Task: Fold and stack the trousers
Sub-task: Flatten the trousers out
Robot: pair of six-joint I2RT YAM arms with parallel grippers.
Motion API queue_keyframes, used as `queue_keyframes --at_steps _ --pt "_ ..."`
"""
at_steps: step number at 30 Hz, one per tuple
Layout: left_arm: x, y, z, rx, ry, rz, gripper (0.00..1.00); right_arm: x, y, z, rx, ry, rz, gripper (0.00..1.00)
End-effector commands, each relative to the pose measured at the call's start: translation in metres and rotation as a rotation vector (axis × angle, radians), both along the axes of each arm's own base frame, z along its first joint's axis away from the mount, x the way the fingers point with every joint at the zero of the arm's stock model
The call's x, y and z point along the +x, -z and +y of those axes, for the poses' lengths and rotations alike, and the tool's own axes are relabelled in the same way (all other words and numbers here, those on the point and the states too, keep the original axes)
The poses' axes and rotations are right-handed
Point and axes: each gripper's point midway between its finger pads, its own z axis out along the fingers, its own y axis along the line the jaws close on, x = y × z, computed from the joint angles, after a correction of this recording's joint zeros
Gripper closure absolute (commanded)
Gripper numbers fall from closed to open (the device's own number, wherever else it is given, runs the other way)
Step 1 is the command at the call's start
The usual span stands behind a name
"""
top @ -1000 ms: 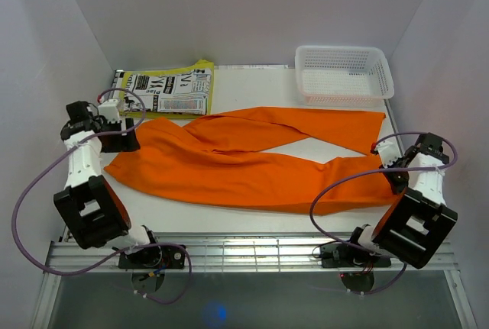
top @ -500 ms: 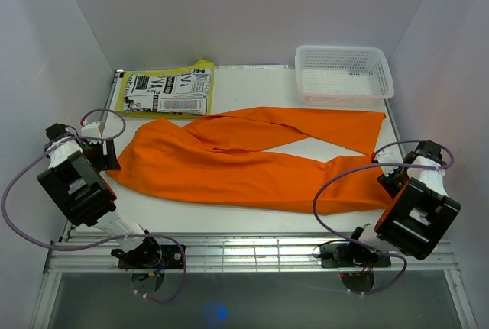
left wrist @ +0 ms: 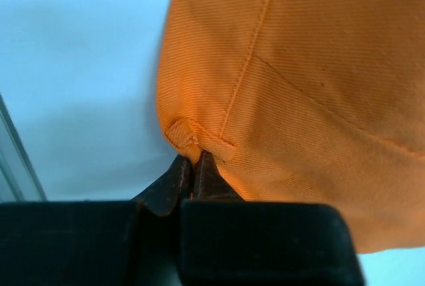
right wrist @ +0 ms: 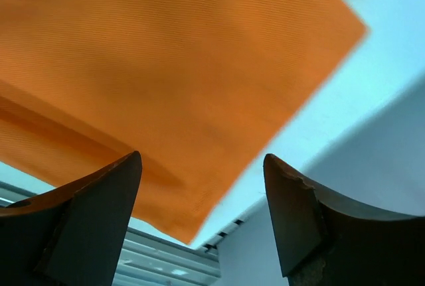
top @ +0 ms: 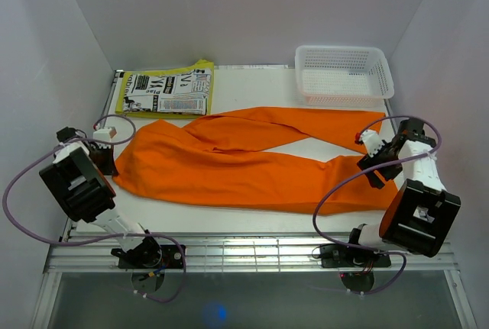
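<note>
My right fingers (right wrist: 302, 213) had let go of the trousers (top: 229, 165) near the right edge of the surface (top: 252, 88) and spread wide, empty, above a leg end. My left fingers (left wrist: 180, 181) had pinched shut on the waist corner at the left edge. The trousers lay flat, not yet folded.

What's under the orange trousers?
Only the white table shows, around the trousers and in the gap between their legs. Whatever lies beneath the cloth itself is covered.
</note>
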Motion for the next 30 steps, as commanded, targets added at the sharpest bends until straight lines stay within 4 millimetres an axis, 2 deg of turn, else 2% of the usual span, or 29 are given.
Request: queue_keyframes --at_steps 1,4,5,6,7,8,9,10,11,13,14,15,16,17,19,20,22,23,24,26,27,30 --pt "-0.042 -0.006 -0.005 0.019 -0.003 0.079 1.00 -0.026 0.028 0.034 0.084 -0.024 0.108 0.21" --pt "-0.064 -0.029 0.000 0.063 -0.033 0.079 1.00 -0.039 0.050 0.036 0.066 -0.038 0.150 0.26" --pt "-0.078 -0.032 -0.002 0.068 -0.036 0.113 1.00 -0.046 0.058 0.036 0.063 -0.039 0.173 0.27" --pt "-0.086 -0.043 0.002 0.121 -0.030 0.099 1.00 -0.050 0.062 0.036 0.056 -0.043 0.188 0.28" --pt "-0.093 -0.045 0.003 0.147 -0.026 0.108 1.00 -0.054 0.067 0.032 0.034 -0.044 0.210 0.29" --pt "-0.108 -0.038 -0.002 0.155 -0.018 0.139 1.00 -0.058 0.070 0.031 0.025 -0.054 0.221 0.29" --pt "-0.120 -0.041 0.003 0.211 -0.023 0.159 1.00 -0.062 0.075 0.030 0.015 -0.057 0.232 0.30" --pt "-0.139 -0.031 0.008 0.270 0.013 0.213 1.00 -0.066 0.076 0.028 -0.001 -0.069 0.251 0.31" --pt "-0.139 -0.031 0.008 0.271 0.013 0.213 1.00 -0.066 0.076 0.028 -0.001 -0.069 0.252 0.31" --pt "-0.149 -0.024 0.010 0.279 0.015 0.254 0.91 -0.068 0.073 0.027 -0.003 -0.085 0.266 0.33" --pt "-0.149 -0.020 0.009 0.254 0.022 0.271 0.82 -0.068 0.070 0.028 -0.002 -0.092 0.268 0.33" --pt "-0.152 -0.021 0.001 0.200 0.031 0.290 0.57 -0.067 0.067 0.028 0.001 -0.095 0.263 0.33" --pt "-0.130 -0.037 0.002 0.163 0.043 0.206 0.44 -0.061 0.058 0.029 0.014 -0.104 0.247 0.33" --pt "-0.119 -0.044 -0.001 0.120 0.051 0.171 0.30 -0.058 0.052 0.032 0.029 -0.116 0.235 0.32" --pt "-0.094 -0.069 -0.007 0.047 0.045 0.069 0.18 -0.050 0.039 0.038 0.066 -0.129 0.208 0.30" --pt "-0.063 -0.099 -0.002 0.033 0.049 -0.056 0.18 -0.039 0.024 0.045 0.110 -0.140 0.170 0.27" --pt "-0.034 -0.115 -0.007 -0.049 0.039 -0.126 0.17 -0.026 0.013 0.049 0.138 -0.143 0.135 0.26" --pt "-0.012 -0.134 -0.004 -0.061 0.043 -0.189 0.17 -0.020 0.008 0.053 0.169 -0.141 0.116 0.25" --pt "0.005 -0.128 -0.015 -0.114 0.071 -0.181 0.17 -0.010 -0.004 0.054 0.175 -0.143 0.087 0.24" --pt "0.031 -0.135 -0.021 -0.146 0.065 -0.198 0.16 0.001 -0.011 0.059 0.218 -0.128 0.062 0.23" --pt "0.049 -0.134 -0.032 -0.156 0.102 -0.217 0.16 0.009 -0.019 0.060 0.228 -0.126 0.039 0.23" --pt "0.085 -0.116 -0.049 -0.153 0.109 -0.207 0.15 0.018 -0.026 0.065 0.269 -0.103 0.027 0.22"
